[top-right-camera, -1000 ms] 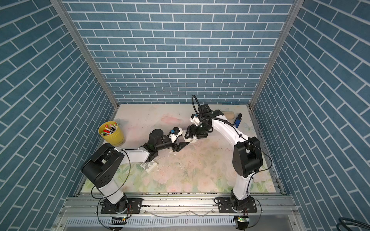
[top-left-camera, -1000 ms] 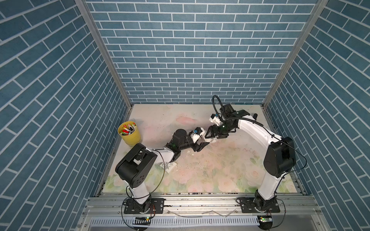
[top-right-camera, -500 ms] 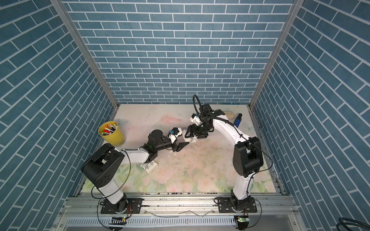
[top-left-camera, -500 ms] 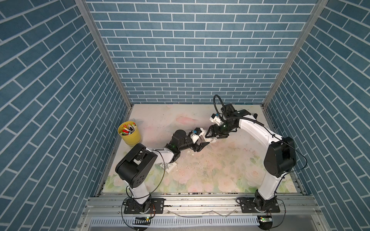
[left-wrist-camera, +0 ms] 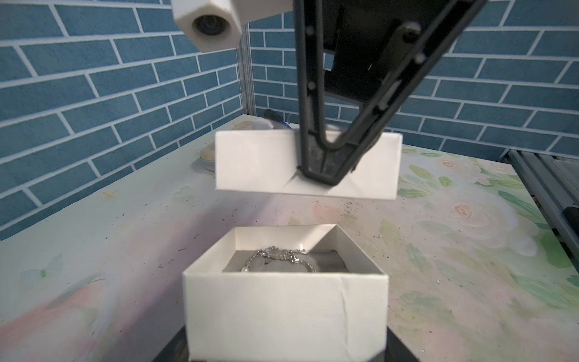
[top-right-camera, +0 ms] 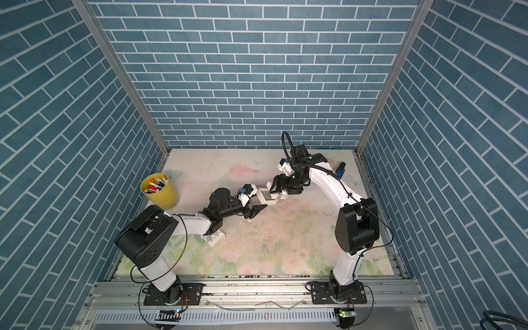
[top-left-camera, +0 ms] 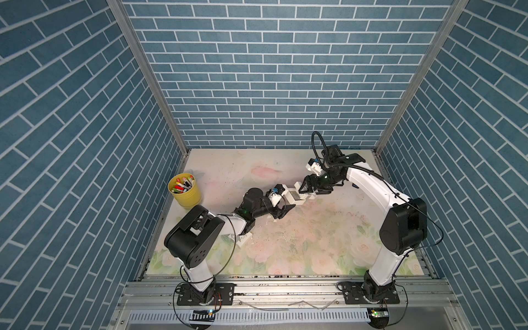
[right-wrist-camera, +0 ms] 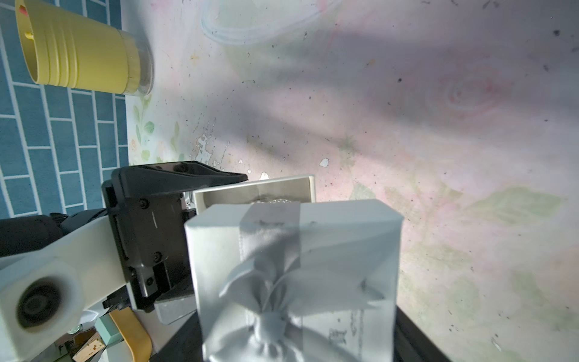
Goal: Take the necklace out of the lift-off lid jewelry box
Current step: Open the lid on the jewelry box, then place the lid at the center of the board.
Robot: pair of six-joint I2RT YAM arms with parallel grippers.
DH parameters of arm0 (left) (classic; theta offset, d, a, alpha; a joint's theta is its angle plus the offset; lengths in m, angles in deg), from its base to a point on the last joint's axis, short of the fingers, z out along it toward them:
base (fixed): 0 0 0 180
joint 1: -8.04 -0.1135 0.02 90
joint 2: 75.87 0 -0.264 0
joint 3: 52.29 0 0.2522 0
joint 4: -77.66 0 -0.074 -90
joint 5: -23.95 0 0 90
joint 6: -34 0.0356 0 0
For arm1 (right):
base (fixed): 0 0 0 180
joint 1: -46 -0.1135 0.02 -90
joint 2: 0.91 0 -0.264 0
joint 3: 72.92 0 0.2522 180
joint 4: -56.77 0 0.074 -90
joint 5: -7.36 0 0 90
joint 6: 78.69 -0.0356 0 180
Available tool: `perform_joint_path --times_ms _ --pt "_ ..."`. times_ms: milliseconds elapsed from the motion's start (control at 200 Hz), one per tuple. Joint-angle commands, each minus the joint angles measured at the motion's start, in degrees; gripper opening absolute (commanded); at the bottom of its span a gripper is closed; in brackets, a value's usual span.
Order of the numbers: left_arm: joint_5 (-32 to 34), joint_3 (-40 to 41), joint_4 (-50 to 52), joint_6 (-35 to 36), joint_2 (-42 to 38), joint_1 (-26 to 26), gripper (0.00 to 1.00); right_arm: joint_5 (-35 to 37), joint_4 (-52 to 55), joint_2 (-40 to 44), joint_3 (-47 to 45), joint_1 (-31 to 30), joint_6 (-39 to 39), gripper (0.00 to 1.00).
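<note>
The jewelry box's white base (left-wrist-camera: 285, 301) stands open, and my left gripper (left-wrist-camera: 285, 352) is shut on its two sides. The silver necklace (left-wrist-camera: 279, 257) lies inside on a grey cushion. Its lid (left-wrist-camera: 257, 163), white with a grey ribbon bow (right-wrist-camera: 275, 282), hangs clear above and just beyond the base, with my right gripper (right-wrist-camera: 297, 348) shut on it. In both top views the base (top-left-camera: 294, 197) (top-right-camera: 264, 195) sits mid-table between the left gripper (top-left-camera: 284, 201) and the right gripper (top-left-camera: 307, 190). In the right wrist view the lid (right-wrist-camera: 344, 238) hides most of the base (right-wrist-camera: 257, 189).
A yellow cup (top-left-camera: 184, 190) of markers stands at the left wall. A small white piece (top-left-camera: 243, 238) lies beside the left arm. A blue object (top-right-camera: 340, 168) and a beige one (top-right-camera: 331, 163) sit at the far right corner. Brick walls close three sides.
The right arm has drawn slightly back toward the far right with the lid. The left gripper has stayed on the base.
</note>
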Motion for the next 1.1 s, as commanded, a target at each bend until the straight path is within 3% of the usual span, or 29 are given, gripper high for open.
perform_joint_path --times_ms 0,260,530,840,1095 --pt "0.3 1.3 -1.2 -0.4 -1.5 -0.3 0.53 4.1 3.0 2.8 1.5 0.7 2.1 0.69" --pt "0.4 1.7 -0.8 0.2 -2.4 -0.6 0.53 14.6 3.9 2.7 -1.4 5.3 4.0 0.69" --pt "-0.5 0.9 -0.2 0.7 -1.9 -0.6 0.53 22.7 -5.8 -1.2 -9.6 12.7 1.4 0.70" --pt "-1.0 -0.5 3.6 2.8 -2.9 -0.6 0.53 27.5 -9.2 -9.2 -8.0 15.7 3.5 0.81" --pt "-1.3 -1.4 4.7 3.1 -3.0 -0.6 0.52 27.2 -7.6 -8.4 -6.7 15.9 3.9 0.86"
